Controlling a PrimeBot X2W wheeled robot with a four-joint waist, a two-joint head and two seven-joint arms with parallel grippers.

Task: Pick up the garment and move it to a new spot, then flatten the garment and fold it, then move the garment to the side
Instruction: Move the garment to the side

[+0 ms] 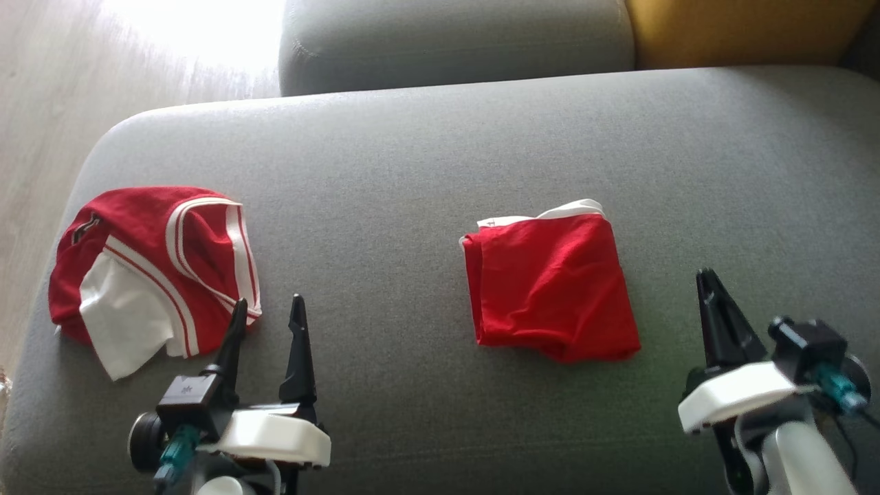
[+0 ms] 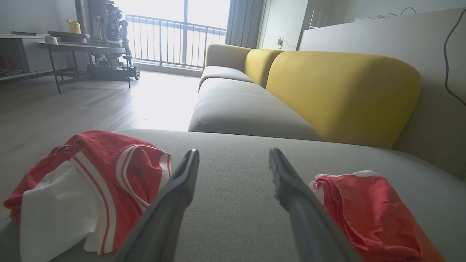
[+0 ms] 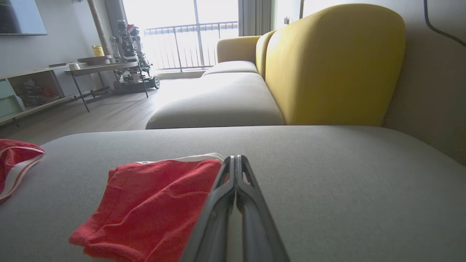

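Note:
A red garment [image 1: 553,285] folded into a neat square lies mid-cushion, with a white band showing at its far edge. It also appears in the left wrist view [image 2: 367,211] and the right wrist view [image 3: 153,203]. A second, crumpled red-and-white striped garment [image 1: 151,268] [image 2: 87,185] rests near the cushion's left end. My left gripper [image 1: 268,302] [image 2: 233,151] stands open and empty just right of the crumpled garment, its left finger over the hem. My right gripper [image 1: 702,275] [image 3: 235,157] is shut and empty, to the right of the folded garment.
Both garments lie on a grey sofa cushion [image 1: 440,151]. Another grey seat [image 1: 454,41] and a yellow backrest [image 1: 742,31] [image 2: 342,91] are beyond it. Wooden floor [image 1: 41,103] drops off at the left. A dark side table [image 2: 72,45] stands across the room.

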